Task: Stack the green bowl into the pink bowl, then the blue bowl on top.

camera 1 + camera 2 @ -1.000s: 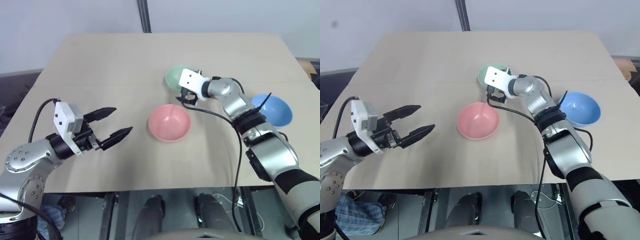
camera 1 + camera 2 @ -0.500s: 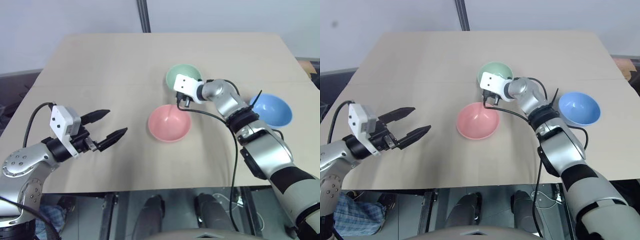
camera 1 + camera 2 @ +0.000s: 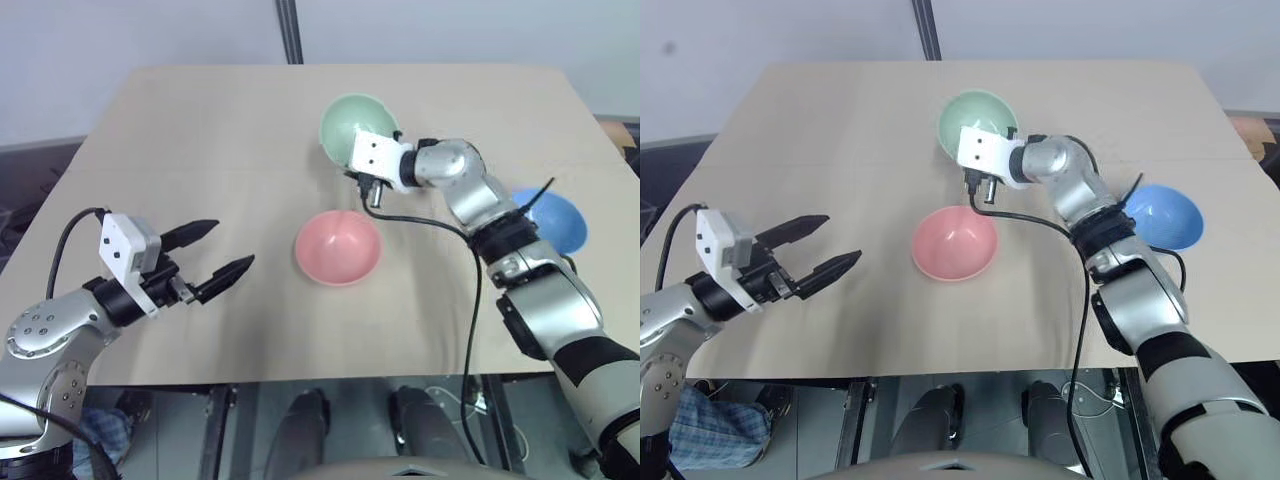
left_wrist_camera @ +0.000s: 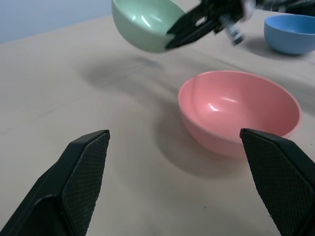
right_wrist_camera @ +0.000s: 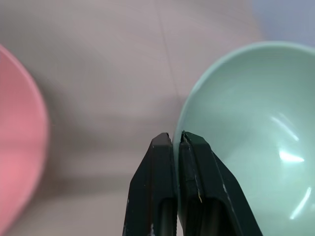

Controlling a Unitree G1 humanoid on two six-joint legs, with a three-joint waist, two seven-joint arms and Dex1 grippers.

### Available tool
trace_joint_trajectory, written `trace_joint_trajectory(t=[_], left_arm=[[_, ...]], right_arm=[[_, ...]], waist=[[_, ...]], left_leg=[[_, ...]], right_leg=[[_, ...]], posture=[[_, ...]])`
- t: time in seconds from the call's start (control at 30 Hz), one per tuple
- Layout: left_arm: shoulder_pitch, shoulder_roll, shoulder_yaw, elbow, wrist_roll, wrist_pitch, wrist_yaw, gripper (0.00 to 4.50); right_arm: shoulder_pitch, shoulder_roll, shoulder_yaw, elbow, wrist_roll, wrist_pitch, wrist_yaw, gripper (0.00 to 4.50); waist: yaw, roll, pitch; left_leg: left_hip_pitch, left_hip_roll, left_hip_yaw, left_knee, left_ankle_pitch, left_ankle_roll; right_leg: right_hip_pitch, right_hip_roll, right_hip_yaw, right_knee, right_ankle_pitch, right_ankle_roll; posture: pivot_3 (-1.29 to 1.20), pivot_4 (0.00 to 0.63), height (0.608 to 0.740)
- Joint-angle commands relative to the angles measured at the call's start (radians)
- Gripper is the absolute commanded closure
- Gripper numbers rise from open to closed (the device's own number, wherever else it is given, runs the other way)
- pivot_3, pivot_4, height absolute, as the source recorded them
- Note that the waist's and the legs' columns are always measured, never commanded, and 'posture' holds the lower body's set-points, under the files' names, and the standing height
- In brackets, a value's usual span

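The green bowl point(image 3: 349, 127) hangs tilted above the table, its near rim pinched by my right gripper point(image 5: 175, 139), which is shut on it. Just in front of it the pink bowl point(image 3: 338, 246) sits upright at the table's middle. The blue bowl point(image 3: 553, 219) rests at the right, partly behind my right forearm. My left gripper point(image 3: 223, 250) hovers open over the table's left front, fingers point(image 4: 83, 162) spread wide and pointing toward the pink bowl point(image 4: 239, 111), with nothing between them.
The tan table point(image 3: 200, 130) stretches wide behind and left of the bowls. A black cable point(image 3: 440, 225) loops from my right wrist over the table beside the pink bowl. A dark pole point(image 3: 290, 30) stands behind the far edge.
My right gripper shut on the green bowl's rim and lifted it off the table, tilting it. The left arm stayed put.
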Motion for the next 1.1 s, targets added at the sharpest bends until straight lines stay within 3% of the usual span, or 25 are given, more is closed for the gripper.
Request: trace_joint_trajectory(t=[0.03,0.23,0.43,0.57,0.63,0.83,1.1], left_arm=[[-0.006,0.008,0.012,-0.027,-0.009,-0.012,-0.008,0.0],[-0.049,0.01,-0.01,0.01,-0.021,-0.003,-0.025,0.0],[-0.094,0.025,-0.047,0.048,-0.012,-0.002,-0.061,0.0],[-0.133,0.026,-0.062,0.072,-0.017,0.004,-0.068,0.0],[-0.139,0.027,-0.069,0.079,-0.015,0.003,-0.075,0.0],[-0.153,0.019,-0.083,0.074,-0.017,-0.005,-0.085,0.0],[-0.231,0.001,-0.141,0.058,-0.049,0.001,-0.108,0.0]], right_arm=[[0.059,-0.056,-0.041,-0.251,0.109,0.039,0.116,4.46],[0.239,-0.196,0.002,-0.633,0.234,0.208,0.296,4.46],[0.324,-0.244,0.057,-0.83,0.257,0.326,0.326,4.46],[0.323,-0.231,0.052,-0.887,0.289,0.381,0.311,3.12],[0.311,-0.217,0.04,-0.897,0.299,0.423,0.284,2.18],[0.325,-0.296,-0.065,-0.884,0.335,0.507,0.242,2.18],[0.413,-0.494,-0.201,-0.689,0.215,0.485,0.075,2.18]], waist=[[0.0,0.0,0.0],[0.007,0.0,0.0],[0.002,0.0,0.0],[0.007,0.0,0.0],[0.006,0.0,0.0],[0.015,-0.001,0.0],[0.032,-0.001,0.0]], left_leg=[[0.0,0.0,0.0,0.0,0.0,0.0],[0.0,0.0,0.0,0.001,0.0,0.0],[0.002,0.001,0.0,0.001,0.0,0.0],[0.002,0.001,-0.001,0.002,0.0,0.0],[0.002,0.0,-0.001,0.002,0.0,0.0],[0.001,0.0,-0.001,0.002,0.0,0.0],[0.001,-0.001,0.0,0.002,0.0,0.0]], right_leg=[[0.0,0.0,0.0,0.0,0.0,0.0],[0.001,0.0,0.0,0.0,0.0,0.0],[0.001,0.0,0.0,0.001,0.0,0.0],[0.002,0.001,-0.001,0.001,0.0,0.0],[0.002,0.0,-0.001,0.001,0.0,0.0],[0.002,0.0,-0.001,0.0,0.0,0.0],[0.002,-0.001,-0.001,-0.001,0.0,0.0]], posture=[[0.0,0.15,0.74],[0.0,0.15,0.74],[0.0,0.15,0.74],[0.0,0.15,0.74],[0.0,0.15,0.74],[0.0,0.15,0.74],[0.0,0.15,0.74]])
